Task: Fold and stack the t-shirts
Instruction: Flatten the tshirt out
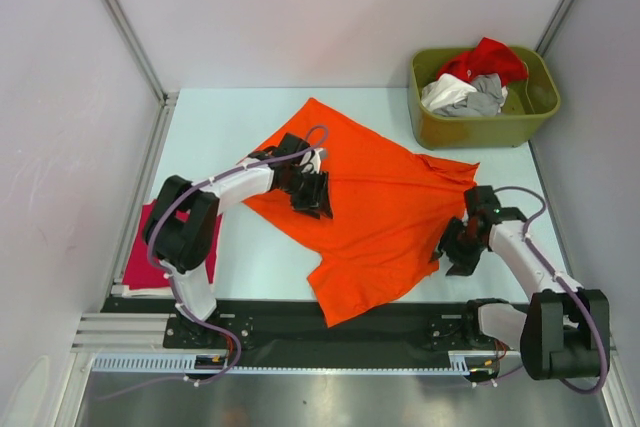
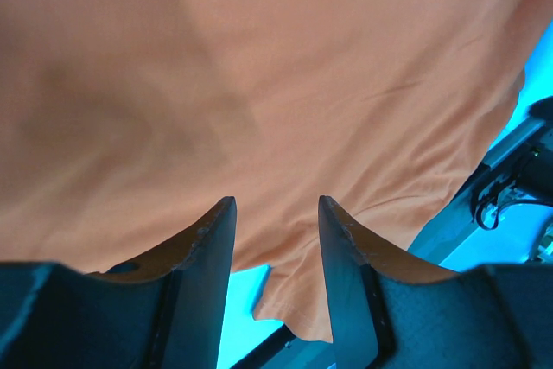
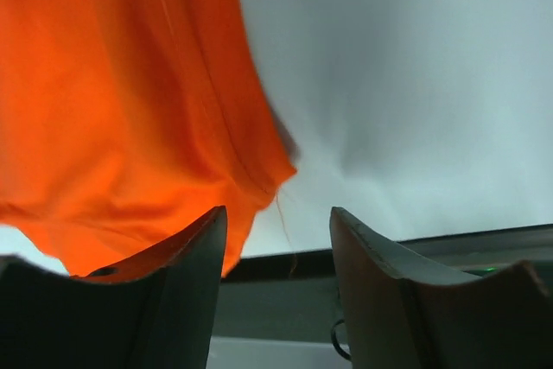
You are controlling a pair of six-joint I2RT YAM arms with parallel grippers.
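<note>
left claw over orange tee | right claw parted at its edge

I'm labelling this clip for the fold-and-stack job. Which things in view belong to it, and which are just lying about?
Job in hand:
- large bright orange cloth t-shirt, spread out
- magenta-red cloth tee, flat at the left
- red cloth tee, white cloth tee and grey cloth tee, heaped together far right

Lying about:
- olive-green plastic bin under that heap
- pale blue table
</note>
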